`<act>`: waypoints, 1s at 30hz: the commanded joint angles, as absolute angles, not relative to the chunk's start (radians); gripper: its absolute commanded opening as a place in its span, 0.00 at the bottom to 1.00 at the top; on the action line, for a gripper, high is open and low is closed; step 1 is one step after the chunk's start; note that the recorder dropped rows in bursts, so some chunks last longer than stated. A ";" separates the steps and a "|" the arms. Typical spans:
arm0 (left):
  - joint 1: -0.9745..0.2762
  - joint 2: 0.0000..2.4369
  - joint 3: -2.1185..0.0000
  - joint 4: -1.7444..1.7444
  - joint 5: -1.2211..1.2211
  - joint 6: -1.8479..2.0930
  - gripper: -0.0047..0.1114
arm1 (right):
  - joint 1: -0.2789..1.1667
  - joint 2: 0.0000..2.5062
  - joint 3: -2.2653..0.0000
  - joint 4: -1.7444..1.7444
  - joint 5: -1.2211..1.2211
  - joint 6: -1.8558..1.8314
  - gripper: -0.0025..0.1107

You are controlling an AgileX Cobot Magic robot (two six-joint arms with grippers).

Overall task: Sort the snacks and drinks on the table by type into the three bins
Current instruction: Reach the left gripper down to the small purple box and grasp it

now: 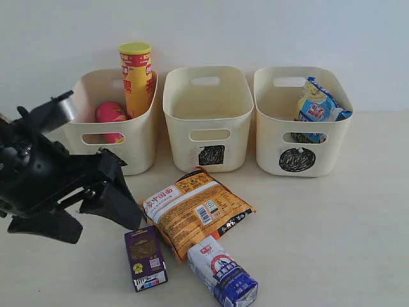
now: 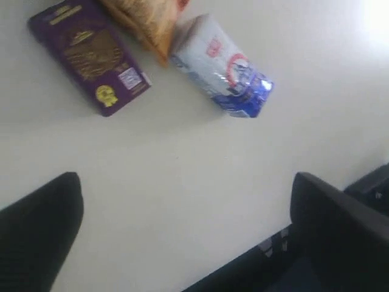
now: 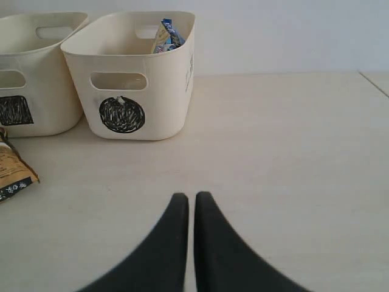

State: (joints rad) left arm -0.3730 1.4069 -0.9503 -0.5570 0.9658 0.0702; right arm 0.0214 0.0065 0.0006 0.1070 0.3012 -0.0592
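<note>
Two cartons (image 1: 146,257) (image 1: 222,279) beside orange bag (image 1: 195,210), table (image 1: 332,243) open rightward

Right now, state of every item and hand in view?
left hand: open, empty
right hand: shut, empty
yellow canister: upright in left bin
pink canister: in left bin
blue-white bag: sticking out of right bin
middle bin: nothing visible inside
orange-brown bag: flat on table
purple carton: lying flat on table
blue-white carton: lying on table

Lab test setup: bare beige table (image 1: 332,224), blank white wall (image 1: 287,32)
</note>
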 commanded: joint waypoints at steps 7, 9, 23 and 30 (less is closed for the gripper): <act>-0.417 1.642 -0.983 -0.508 0.930 -0.055 0.76 | 0.021 0.000 0.000 0.100 0.289 -0.058 0.02; -0.433 1.681 -0.994 -0.495 0.899 -0.055 0.76 | 0.021 0.000 0.000 0.100 0.289 -0.058 0.02; -0.451 1.905 -1.081 -0.422 0.667 -0.105 0.76 | 0.021 0.000 0.000 0.102 0.289 -0.058 0.02; -0.451 1.935 -1.082 -0.422 0.673 -0.077 0.73 | 0.021 0.000 0.000 0.102 0.289 -0.058 0.02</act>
